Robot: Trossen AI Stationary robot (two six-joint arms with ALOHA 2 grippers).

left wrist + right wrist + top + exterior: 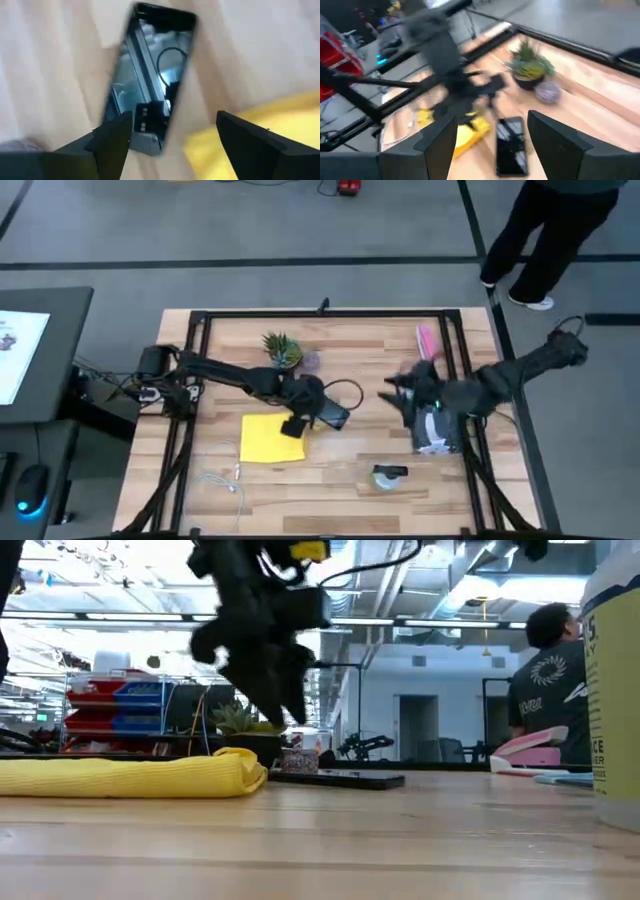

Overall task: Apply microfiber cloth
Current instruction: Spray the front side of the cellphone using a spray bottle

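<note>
The left gripper (296,423), fingers open and empty, is held above the smartphone (330,417); the microfiber cloth (271,437) lies just beside, ungrasped. Pickup is judged next. The right gripper (490,145) waits open.

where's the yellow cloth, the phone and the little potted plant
microfiber cloth (270,437): high view, middle of the flat yellow square.
phone (150,75): left wrist view, centre of its dark glass screen.
potted plant (281,349): high view, on the spiky green leaves.
</note>
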